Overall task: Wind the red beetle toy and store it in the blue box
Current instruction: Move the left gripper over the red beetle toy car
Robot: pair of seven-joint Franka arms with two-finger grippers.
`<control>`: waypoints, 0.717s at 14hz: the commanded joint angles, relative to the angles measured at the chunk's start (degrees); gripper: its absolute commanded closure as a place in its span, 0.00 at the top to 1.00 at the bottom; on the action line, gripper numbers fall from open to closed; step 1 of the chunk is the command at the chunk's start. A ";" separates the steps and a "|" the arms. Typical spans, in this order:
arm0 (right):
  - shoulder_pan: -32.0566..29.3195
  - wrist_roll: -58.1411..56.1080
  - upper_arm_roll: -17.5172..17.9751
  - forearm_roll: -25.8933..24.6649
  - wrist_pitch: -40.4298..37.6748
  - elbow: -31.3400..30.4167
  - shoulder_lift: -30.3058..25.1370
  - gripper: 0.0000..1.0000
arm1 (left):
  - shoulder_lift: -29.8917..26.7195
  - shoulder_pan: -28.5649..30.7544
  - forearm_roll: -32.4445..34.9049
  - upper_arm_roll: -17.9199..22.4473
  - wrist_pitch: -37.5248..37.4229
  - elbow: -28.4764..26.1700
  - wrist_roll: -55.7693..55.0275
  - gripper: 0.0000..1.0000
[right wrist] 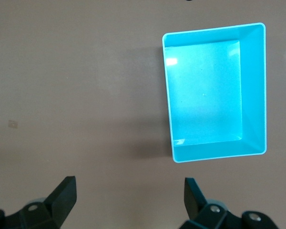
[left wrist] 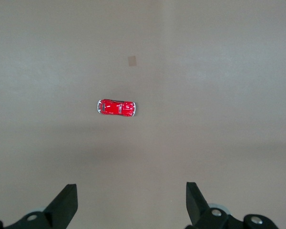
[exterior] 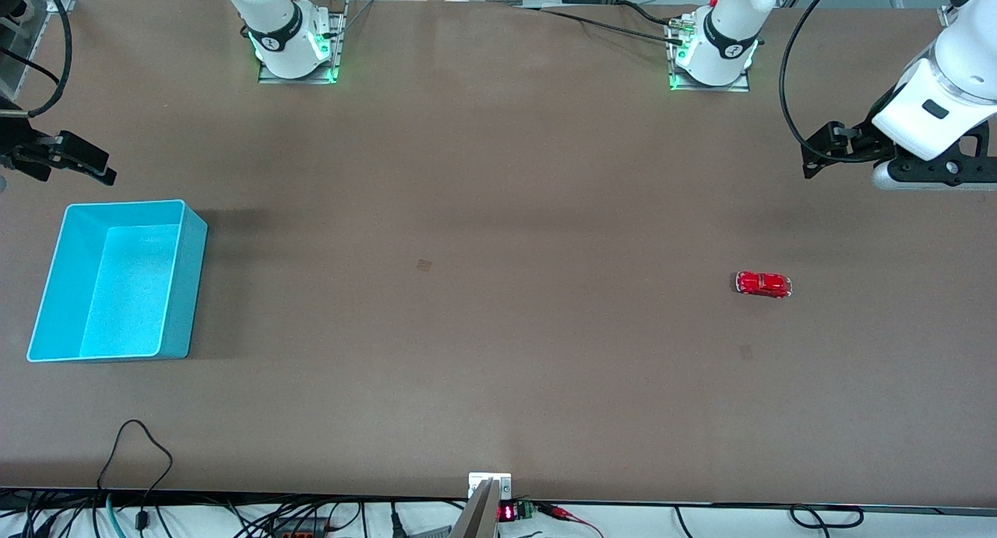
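Observation:
The red beetle toy (exterior: 763, 284) stands alone on the brown table toward the left arm's end; it also shows in the left wrist view (left wrist: 117, 108). The blue box (exterior: 184, 289) stands empty toward the right arm's end and shows in the right wrist view (right wrist: 253, 86). My left gripper (exterior: 812, 158) hangs open and empty in the air over bare table near the toy; in its own view (left wrist: 131, 192) the toy lies ahead of the fingers. My right gripper (exterior: 100, 168) hangs open and empty over bare table next to the box, as its own view (right wrist: 129, 185) shows.
Two small tape marks lie on the table, one mid-table (exterior: 424, 265) and one near the toy (exterior: 746, 352). Cables and a small mount (exterior: 489, 491) run along the table's front edge. The arm bases (exterior: 296, 47) stand along the back edge.

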 commanded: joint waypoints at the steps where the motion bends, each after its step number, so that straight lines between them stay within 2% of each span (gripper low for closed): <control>1: -0.04 0.49 0.15 -0.83 -0.93 1.40 0.71 1.00 | 0.78 0.26 -0.63 -0.06 -1.40 2.06 -0.21 1.00; 10: -0.21 0.49 0.15 -0.39 -0.75 1.40 0.80 1.00 | 0.95 0.53 -0.63 0.03 -2.36 2.06 -0.82 1.00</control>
